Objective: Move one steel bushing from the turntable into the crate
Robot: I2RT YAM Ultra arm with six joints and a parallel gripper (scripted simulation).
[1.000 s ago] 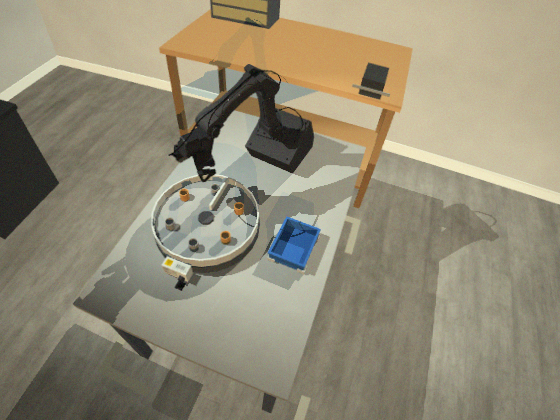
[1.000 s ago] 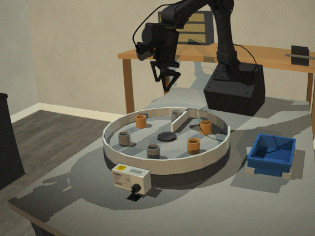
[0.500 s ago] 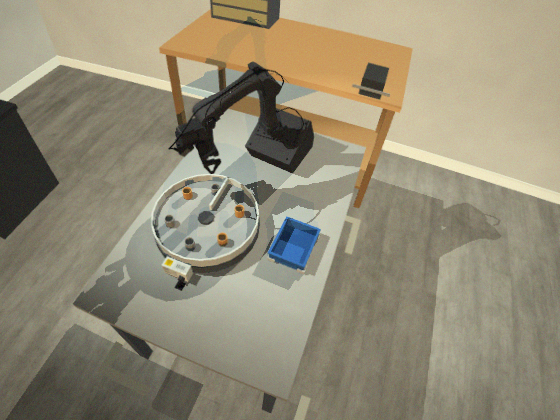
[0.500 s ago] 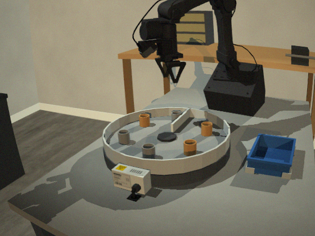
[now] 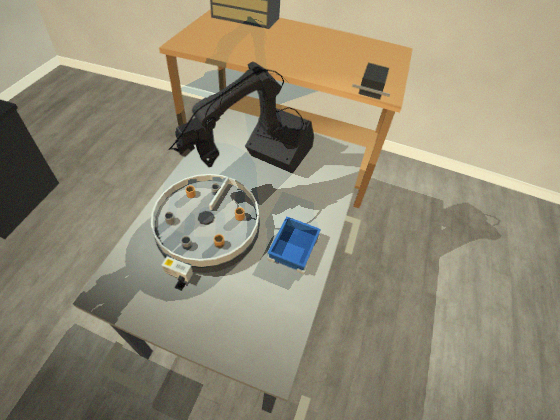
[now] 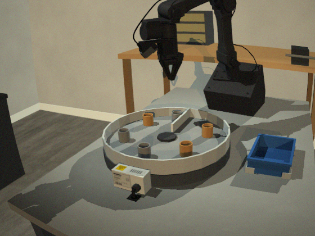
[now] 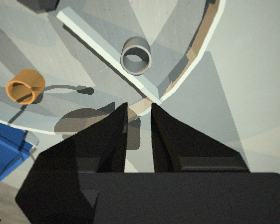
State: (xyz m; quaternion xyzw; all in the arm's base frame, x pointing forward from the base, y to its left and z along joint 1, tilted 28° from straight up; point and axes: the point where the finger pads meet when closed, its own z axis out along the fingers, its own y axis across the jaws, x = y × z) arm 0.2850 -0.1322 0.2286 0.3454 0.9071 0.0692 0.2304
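The round white-rimmed turntable [image 5: 205, 219] sits on the grey table and also shows in the exterior view [image 6: 166, 140]. It carries three grey steel bushings [image 6: 176, 114] [image 6: 123, 135] [image 6: 144, 149] and three orange bushings [image 6: 148, 119] [image 6: 207, 130] [image 6: 185, 148]. My gripper [image 6: 171, 75] hangs well above the turntable's far rim, pointing down, fingers nearly together with nothing between them. In the wrist view the gripper [image 7: 139, 117] is over the rim, and one steel bushing [image 7: 135, 56] stands beyond the fingertips beside the white divider bar [image 7: 107, 55]. The blue crate [image 6: 271, 154] stands empty to the right of the turntable.
A white control box [image 6: 130, 178] sits at the turntable's front edge. The arm's black base [image 6: 234, 92] stands at the table's back. A wooden bench [image 5: 300, 57] with a drawer unit is behind. A dark hub [image 6: 166, 136] marks the turntable's centre.
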